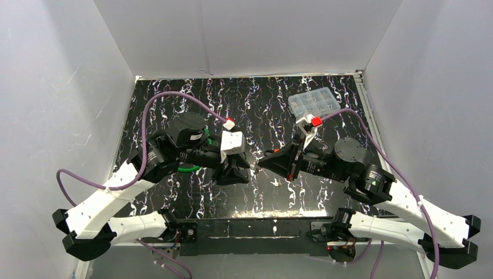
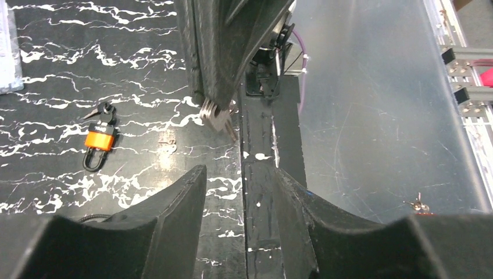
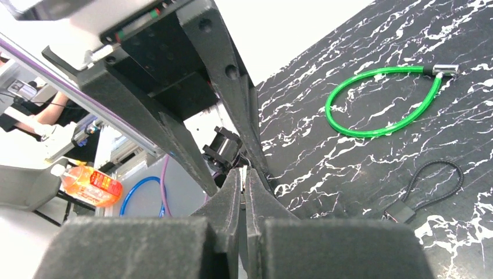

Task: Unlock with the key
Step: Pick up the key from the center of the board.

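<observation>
Pinching a small bunch of silver keys [image 2: 224, 122] at its very tips, the right gripper [image 2: 213, 104] is pressing its fingers together on the metal and letting the blades hang free below, which is leaving the working end exposed for a keyhole. Facing it tip to tip, the left gripper [image 2: 239, 177] is standing with its fingers apart and nothing between them. The keys are hanging just beyond its tips, touching neither finger, so the right gripper alone is carrying them. Both are hovering above the middle of the surface [image 2: 87, 58], probably because a pass between grippers needs room around the keys.

The orange padlock [image 2: 99, 139] is lying flat on the surface, ahead of the left gripper and off to its left, well apart from the keys, with its shackle pointing back toward that gripper. A dark piece is sitting against the end opposite the shackle; whether it is a key in the lock I cannot tell. Ahead of the right gripper and to its right, a green cable lock [image 3: 381, 104] and a black cable lock [image 3: 401, 213] are lying untouched.

As I judge it, the unlocking is not yet beginning: the keys are needing a carry down to the padlock, and so thin a pinch is looking weak for turning.
</observation>
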Controlling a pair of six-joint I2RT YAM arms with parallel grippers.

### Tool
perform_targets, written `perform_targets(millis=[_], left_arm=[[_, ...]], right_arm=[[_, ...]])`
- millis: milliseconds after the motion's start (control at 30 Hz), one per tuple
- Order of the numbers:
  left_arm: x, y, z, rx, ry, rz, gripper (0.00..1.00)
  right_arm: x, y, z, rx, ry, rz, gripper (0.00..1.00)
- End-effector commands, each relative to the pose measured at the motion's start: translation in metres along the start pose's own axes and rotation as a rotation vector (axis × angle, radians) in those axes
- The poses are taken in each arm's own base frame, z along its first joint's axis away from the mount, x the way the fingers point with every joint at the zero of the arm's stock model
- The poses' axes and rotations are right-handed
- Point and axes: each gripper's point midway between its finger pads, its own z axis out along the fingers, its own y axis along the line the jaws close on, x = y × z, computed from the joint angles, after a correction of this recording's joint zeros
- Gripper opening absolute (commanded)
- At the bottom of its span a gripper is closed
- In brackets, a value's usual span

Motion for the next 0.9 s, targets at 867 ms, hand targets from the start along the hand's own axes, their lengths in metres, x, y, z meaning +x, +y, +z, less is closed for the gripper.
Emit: perform_targets(millis=[867], left_arm=[[-0.038, 0.005, -0.003, -0.033, -0.135, 0.013, 0.13]], right_arm=[[-0.044, 0.022, 0.006, -0.091, -0.174, -0.044, 0.01]])
